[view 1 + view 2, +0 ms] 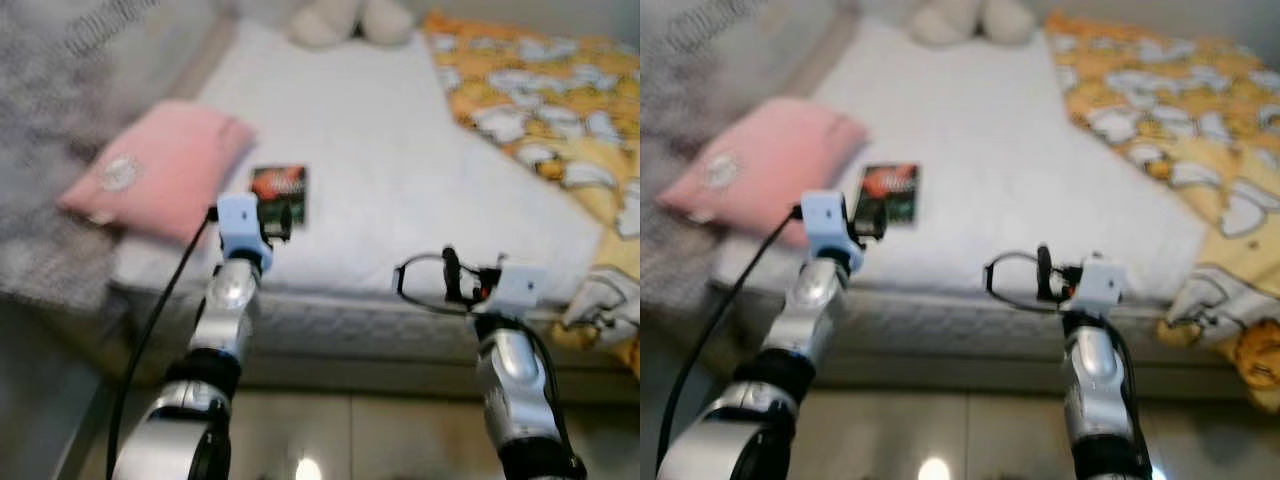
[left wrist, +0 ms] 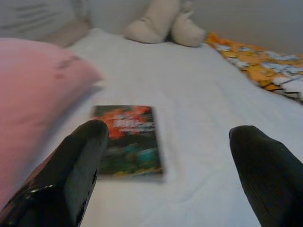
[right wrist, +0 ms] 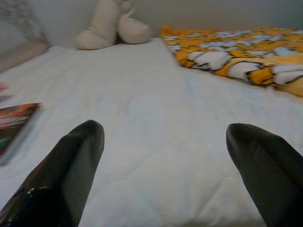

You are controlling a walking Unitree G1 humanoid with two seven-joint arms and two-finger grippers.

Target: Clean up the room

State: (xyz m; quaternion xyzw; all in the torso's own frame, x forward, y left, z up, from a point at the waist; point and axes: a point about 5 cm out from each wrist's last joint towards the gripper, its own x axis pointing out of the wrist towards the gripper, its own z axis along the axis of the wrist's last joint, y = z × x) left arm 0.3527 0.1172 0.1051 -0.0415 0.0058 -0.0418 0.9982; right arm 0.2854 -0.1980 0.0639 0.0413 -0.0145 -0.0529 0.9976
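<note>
Smooth matt white cloth bed sheet [image 2: 199, 123] lies under and ahead of the left gripper's glossy black plastic fingers [image 2: 71, 175]. Just beyond the fingertips rests a thin glossy paper-covered book in dark green and orange [image 2: 128, 139]. Beside that finger bulges a soft matt pink cloth pillow [image 2: 33, 94]. Far ahead sits a plush cream fabric toy [image 2: 163, 23], beside an orange printed cloth blanket [image 3: 236, 52].

Bare white bed [image 1: 380, 150] centre: open passage for either gripper. Book [image 1: 279, 194] flat near edge, pink pillow [image 1: 160, 170] just beside on left. Orange blanket [image 1: 540, 100] bunched along right side. Plush toy [image 1: 350, 20] at far end.
</note>
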